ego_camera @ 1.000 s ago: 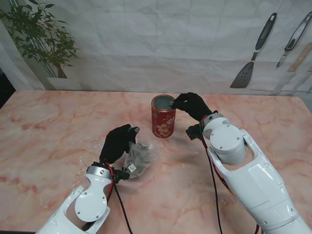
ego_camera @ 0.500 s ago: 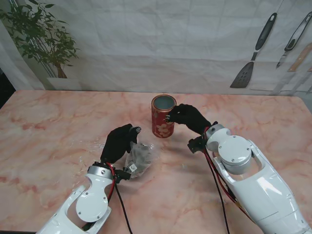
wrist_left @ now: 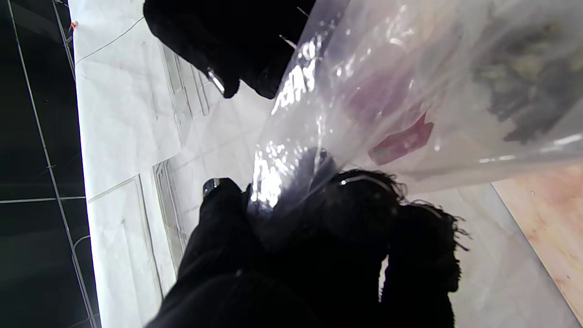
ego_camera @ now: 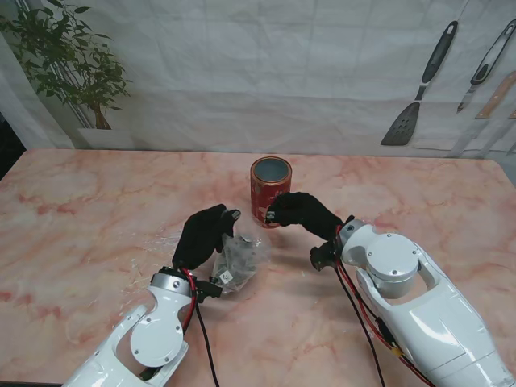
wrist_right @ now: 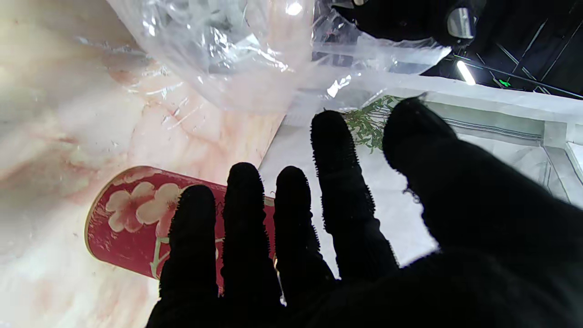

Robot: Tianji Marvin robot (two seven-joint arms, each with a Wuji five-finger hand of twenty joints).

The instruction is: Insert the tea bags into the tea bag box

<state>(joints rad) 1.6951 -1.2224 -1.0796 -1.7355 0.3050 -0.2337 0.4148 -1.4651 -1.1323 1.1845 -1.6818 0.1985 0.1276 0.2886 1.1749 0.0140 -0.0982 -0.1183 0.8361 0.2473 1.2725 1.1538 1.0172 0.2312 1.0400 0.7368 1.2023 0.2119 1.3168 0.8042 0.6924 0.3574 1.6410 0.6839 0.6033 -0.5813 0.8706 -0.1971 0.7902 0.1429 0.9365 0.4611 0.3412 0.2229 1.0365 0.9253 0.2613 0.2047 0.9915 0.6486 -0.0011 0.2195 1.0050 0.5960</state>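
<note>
Your left hand (ego_camera: 203, 234) is closed on a clear plastic bag (ego_camera: 239, 260); in the left wrist view the black-gloved fingers (wrist_left: 360, 214) pinch the crumpled film (wrist_left: 410, 91), and dark clumps inside it are too blurred to name, so you cannot tell individual tea bags apart. Most of that hand is a black mass there, with one finger cut off at the frame edge. From the stand you see the left arm rising from the near left corner, the wrist bent so the hand sits just left of the bag on the marble table (ego_camera: 81, 210). Your right hand (ego_camera: 297, 211) holds nothing: the right wrist view shows its fingers (wrist_right: 246, 214) spread and straight, apart from each other. It hovers against the near side of the red flowered tin (ego_camera: 270, 190), covering the tin's lower part; you cannot tell whether the fingertips touch it. The tin stands upright with its top open, just beyond the bag, its inside too dim to read.
</note>
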